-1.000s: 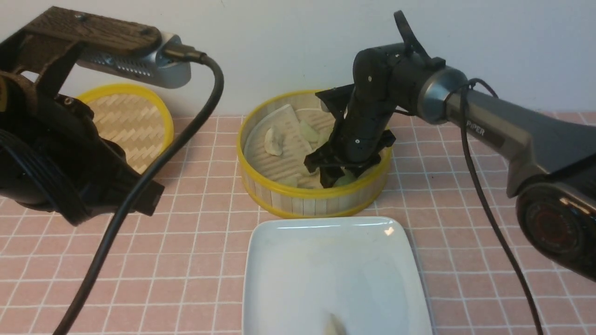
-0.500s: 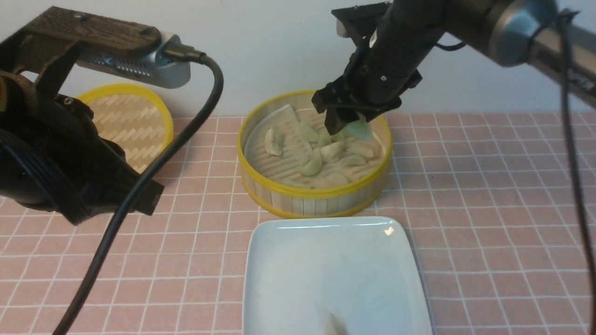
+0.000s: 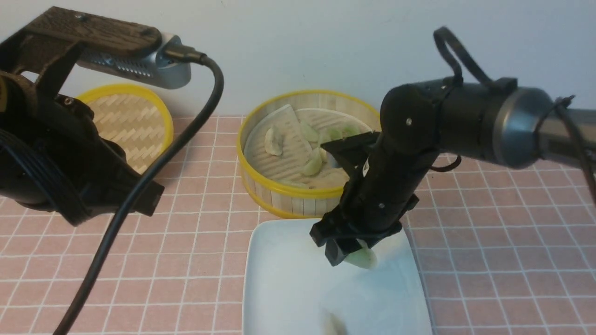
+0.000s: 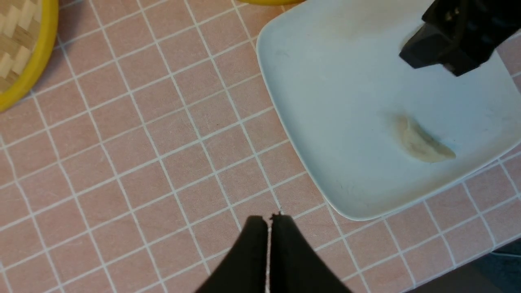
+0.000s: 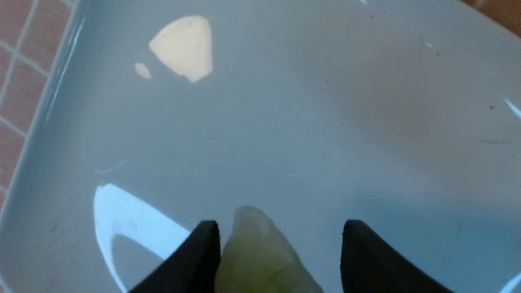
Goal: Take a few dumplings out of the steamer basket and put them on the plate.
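Note:
The steamer basket [image 3: 298, 197] stands at the back centre with several dumplings [image 3: 313, 165] on its paper liner. The white plate [image 3: 288, 279] lies in front of it. A creamy dumpling [image 4: 421, 140] lies on the plate near its front edge. My right gripper [image 3: 351, 258] hangs low over the plate's far part [image 5: 285, 101]. Its jaws stand apart, and a pale green dumpling [image 5: 260, 252] sits between them against one finger, with a gap to the other. My left gripper [image 4: 268, 219] is shut and empty above the tiles left of the plate.
The flat woven yellow-rimmed lid [image 3: 128, 123] leans at the back left by the wall. My left arm and its black cable [image 3: 139, 195] fill the left side. Pink tiled tabletop lies on both sides of the plate.
My right gripper lifted a green dumpling out of the basket, then carried it forward and down over the plate. Its jaws now stand apart. The left arm has not moved.

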Action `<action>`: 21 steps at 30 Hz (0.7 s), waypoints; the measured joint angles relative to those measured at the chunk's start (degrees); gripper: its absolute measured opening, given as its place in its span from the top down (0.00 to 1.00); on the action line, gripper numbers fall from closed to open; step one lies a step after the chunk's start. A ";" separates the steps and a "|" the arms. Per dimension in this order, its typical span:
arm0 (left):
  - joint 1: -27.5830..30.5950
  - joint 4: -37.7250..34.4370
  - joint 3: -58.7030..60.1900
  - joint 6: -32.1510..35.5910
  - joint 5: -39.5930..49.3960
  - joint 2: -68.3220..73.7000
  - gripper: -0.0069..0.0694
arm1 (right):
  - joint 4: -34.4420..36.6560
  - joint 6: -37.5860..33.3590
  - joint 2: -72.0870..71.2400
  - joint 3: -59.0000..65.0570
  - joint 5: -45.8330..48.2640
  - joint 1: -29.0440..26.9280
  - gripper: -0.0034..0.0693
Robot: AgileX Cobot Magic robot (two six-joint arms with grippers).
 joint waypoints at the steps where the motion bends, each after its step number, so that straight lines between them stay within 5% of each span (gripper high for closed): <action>1: 0.00 0.00 0.00 0.00 0.00 0.00 0.92 | 0.06 0.24 0.44 0.00 -0.55 0.00 0.46; 9: 0.00 0.00 0.44 0.00 0.00 0.00 0.92 | 0.38 2.34 1.24 0.00 -0.33 0.00 0.14; 13: 0.00 0.00 0.44 0.00 0.00 0.00 0.92 | -0.02 1.93 -0.19 0.00 3.25 0.00 0.14; 16: 0.00 0.00 0.44 0.05 0.00 0.00 0.92 | -1.97 1.31 -4.72 0.00 8.84 0.00 0.30; 21: 0.00 0.00 0.44 0.05 -0.06 0.00 0.92 | -5.42 2.63 -19.74 0.71 10.09 0.00 0.80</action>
